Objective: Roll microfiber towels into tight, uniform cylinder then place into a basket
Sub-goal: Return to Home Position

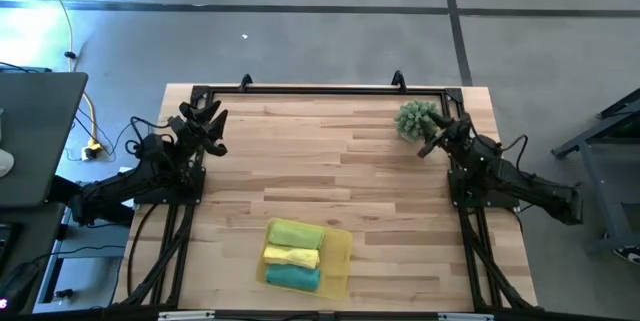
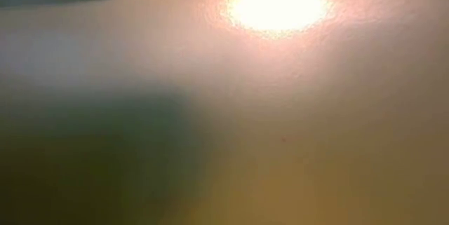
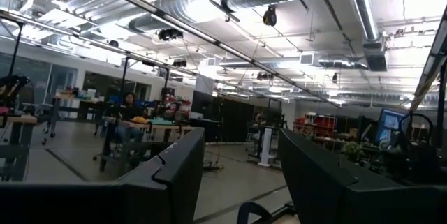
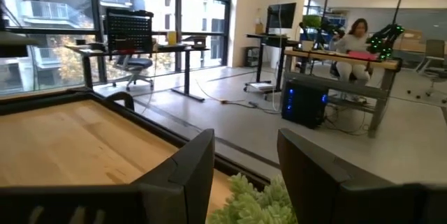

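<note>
The left gripper (image 1: 205, 121) sits at the far left of the table (image 1: 330, 166), lifted and aimed out into the room. Its fingers are spread with nothing between them, which I read as a parked pose that keeps it clear of the work.

In the middle, at the table's near edge, lies the basket (image 1: 338, 253) with all three microfiber towels inside as rolls. The lime green towel (image 1: 296, 233) is farthest, the yellow towel (image 1: 291, 256) sits between, and the teal towel (image 1: 293, 278) is nearest, each touching its neighbour. Every roll's long axis runs left to right, so they lie parallel, crowded toward the basket's left part (the right strip of the tray shows bare). Packed like this, they probably brace one another against unrolling, and the rolling job looks complete.

At the far right stands the spiky plant (image 1: 415, 118). Just beside it is the right gripper (image 1: 440, 139), fingers likewise apart and empty, pointing past the plant toward the room, well apart from the basket.
</note>
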Robot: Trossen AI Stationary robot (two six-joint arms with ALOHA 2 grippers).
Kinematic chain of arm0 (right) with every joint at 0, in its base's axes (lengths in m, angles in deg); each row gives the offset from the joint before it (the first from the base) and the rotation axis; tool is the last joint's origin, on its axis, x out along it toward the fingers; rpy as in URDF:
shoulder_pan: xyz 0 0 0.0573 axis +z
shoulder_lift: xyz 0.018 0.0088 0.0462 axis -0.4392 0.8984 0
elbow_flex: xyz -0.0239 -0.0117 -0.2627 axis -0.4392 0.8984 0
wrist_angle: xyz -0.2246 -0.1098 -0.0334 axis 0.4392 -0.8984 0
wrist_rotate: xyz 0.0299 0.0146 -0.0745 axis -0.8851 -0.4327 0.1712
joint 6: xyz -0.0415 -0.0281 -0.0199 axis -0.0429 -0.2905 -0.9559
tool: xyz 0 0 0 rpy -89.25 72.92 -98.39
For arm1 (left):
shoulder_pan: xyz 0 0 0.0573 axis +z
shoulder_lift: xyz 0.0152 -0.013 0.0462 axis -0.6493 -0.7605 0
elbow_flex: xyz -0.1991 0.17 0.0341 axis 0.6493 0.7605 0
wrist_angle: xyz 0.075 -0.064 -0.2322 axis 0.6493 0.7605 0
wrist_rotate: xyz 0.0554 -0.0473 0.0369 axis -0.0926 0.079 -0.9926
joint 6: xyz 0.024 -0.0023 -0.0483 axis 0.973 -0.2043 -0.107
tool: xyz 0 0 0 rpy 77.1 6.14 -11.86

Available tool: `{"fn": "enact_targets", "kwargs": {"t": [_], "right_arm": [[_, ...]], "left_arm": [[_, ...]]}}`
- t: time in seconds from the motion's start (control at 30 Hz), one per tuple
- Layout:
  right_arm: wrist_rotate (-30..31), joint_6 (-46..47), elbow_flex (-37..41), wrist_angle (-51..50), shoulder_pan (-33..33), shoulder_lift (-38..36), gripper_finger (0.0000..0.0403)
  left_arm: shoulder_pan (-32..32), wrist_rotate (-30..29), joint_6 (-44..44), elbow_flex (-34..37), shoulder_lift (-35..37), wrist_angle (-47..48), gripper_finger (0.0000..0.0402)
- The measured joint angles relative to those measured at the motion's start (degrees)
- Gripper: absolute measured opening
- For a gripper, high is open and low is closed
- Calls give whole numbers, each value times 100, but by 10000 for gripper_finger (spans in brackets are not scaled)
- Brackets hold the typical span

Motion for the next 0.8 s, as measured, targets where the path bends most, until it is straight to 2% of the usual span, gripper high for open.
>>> {"fn": "enact_targets", "kwargs": {"t": [0.8], "right_arm": [[0,2,2,2,-67,0,149]], "left_arm": [[-4,0,1,0,-4,2,175]]}}
